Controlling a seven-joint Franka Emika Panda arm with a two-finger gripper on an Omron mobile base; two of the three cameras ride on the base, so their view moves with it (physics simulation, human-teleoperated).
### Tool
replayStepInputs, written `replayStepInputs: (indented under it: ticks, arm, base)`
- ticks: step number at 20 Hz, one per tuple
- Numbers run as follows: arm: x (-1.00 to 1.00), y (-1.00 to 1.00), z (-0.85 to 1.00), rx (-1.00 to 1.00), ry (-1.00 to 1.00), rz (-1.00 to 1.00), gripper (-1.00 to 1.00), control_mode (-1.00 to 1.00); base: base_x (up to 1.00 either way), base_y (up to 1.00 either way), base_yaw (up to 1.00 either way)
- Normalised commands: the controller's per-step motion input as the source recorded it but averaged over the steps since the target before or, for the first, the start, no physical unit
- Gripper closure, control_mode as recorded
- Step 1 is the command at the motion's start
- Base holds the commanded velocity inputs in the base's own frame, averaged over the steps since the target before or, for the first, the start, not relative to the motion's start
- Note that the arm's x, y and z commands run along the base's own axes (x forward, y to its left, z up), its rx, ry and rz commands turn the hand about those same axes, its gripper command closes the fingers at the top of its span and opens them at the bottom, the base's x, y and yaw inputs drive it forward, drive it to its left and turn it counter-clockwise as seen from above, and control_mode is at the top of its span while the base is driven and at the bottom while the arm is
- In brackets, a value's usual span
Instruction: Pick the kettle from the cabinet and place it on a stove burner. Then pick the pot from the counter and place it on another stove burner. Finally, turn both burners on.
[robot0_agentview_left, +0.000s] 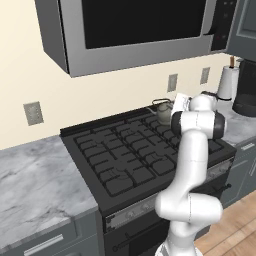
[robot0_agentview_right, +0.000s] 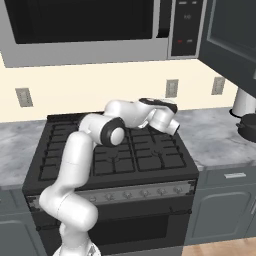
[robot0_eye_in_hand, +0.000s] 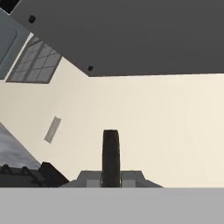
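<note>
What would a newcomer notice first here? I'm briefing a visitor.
The white jointed robot arm bends over the black gas cooktop, hand near its back right corner. There a small grey-olive metal kettle sits on the grate, below the big silver-framed microwave.

Both base views flank the stove (robot0_agentview_left: 125, 160); hand view faces the wall (robot0_eye_in_hand: 166, 127).

No readable text, labels or brands in any view.
Microwave control panel (robot0_agentview_right: 186, 27), upper right of the right base view, has small light marks and one red dot, too tiny to read; same panel (robot0_agentview_left: 223, 22) at upper right of the left base view is just as illegible. Stove knobs (robot0_agentview_right: 145, 192) carry no legible markings.
</note>
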Motion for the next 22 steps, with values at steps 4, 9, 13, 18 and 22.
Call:
replayStepInputs:
  ticks: [4,9,13,18,22]
  arm:
    - [0.19,-0.04,-0.08,0.00,0.00,0.00,1.00,-1.00]
    - [0.14,-0.04,-0.06,0.00,0.00,0.00,1.00,-1.00]
    - [0.13,-0.03,-0.03,0.00,0.00,0.00,1.00,-1.00]
    - [0.15,-0.01,-0.04,0.00,0.00,0.00,1.00,-1.00]
    - [0.14,0.00,-0.06,0.00,0.00,0.00,1.00,-1.00]
  base:
    - [0.00,0.00,0.00]
    - [0.00,0.00,0.00]
    - [0.00,0.00,0.00]
    - [0.00,0.00,0.00]
    - [0.00,0.00,0.00]
